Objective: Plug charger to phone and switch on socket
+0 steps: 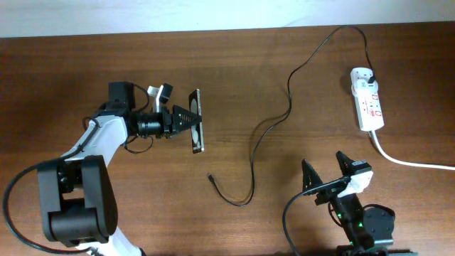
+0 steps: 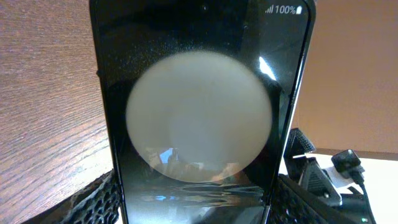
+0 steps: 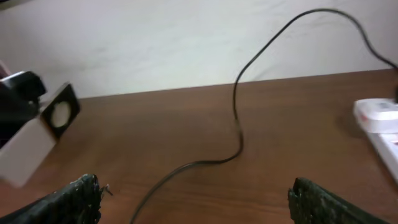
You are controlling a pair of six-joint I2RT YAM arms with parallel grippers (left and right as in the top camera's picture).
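Note:
My left gripper (image 1: pixel 190 120) is shut on the phone (image 1: pixel 197 121), which stands on its long edge over the table's left half. In the left wrist view the phone (image 2: pixel 199 124) fills the frame, with a round pale shape on its glossy screen and a mesh finger (image 2: pixel 99 200) at each side. The charger (image 1: pixel 264 135), a thin black cable, runs from a plug in the socket (image 1: pixel 367 99) down to its loose tip (image 1: pixel 210 176) on the wood. My right gripper (image 1: pixel 328 169) stands open near the front edge, right of the cable, with nothing between its fingers (image 3: pixel 81 199).
The socket's thick white cord (image 1: pixel 412 162) runs off to the right edge. In the right wrist view the charger (image 3: pixel 239 134) crosses bare brown wood, and the socket (image 3: pixel 379 121) lies at the far right.

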